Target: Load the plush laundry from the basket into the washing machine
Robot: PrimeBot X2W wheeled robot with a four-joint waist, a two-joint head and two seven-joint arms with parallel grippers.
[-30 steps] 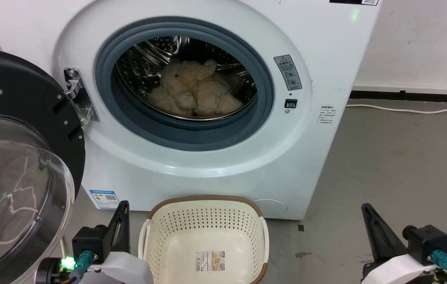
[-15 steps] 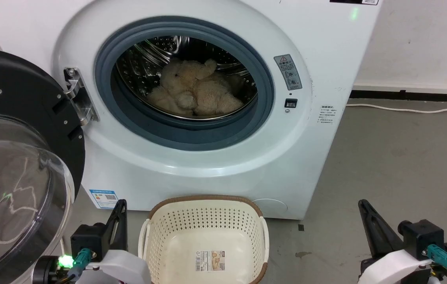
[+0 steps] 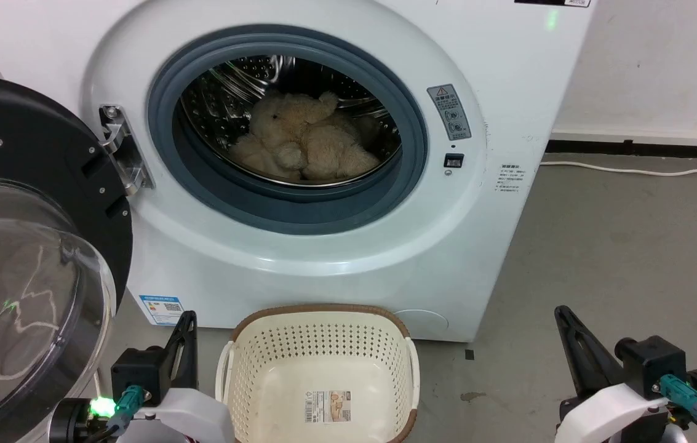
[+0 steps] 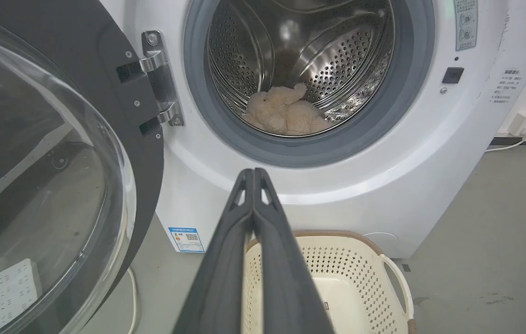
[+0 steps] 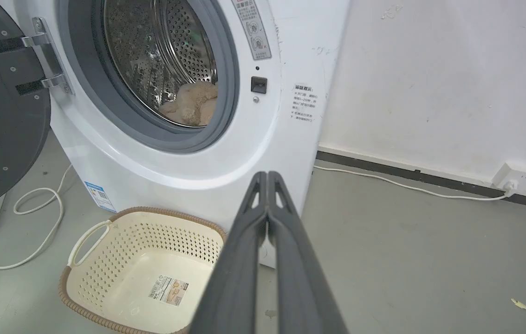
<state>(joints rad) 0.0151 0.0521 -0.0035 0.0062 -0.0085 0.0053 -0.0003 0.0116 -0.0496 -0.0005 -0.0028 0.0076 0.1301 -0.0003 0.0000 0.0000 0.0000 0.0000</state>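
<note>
There's the plush laundry (image 3: 305,144) inside the washing machine (image 3: 336,258); left gripper (image 4: 253,171) and right gripper (image 5: 267,174) flank the basket (image 3: 317,309), fingers pressed together.

The washing machine (image 3: 496,92) runs off the top of the head view, and its open door (image 3: 28,135) is cut by the left and bottom edges. The grey gasket (image 3: 299,209) hides the underside of the plush toy (image 3: 305,141), and the near rim of the basket (image 3: 323,335) falls below the frame. Print on the warning sticker (image 3: 448,112) and the basket's label (image 3: 328,406) is too small to read.
</note>
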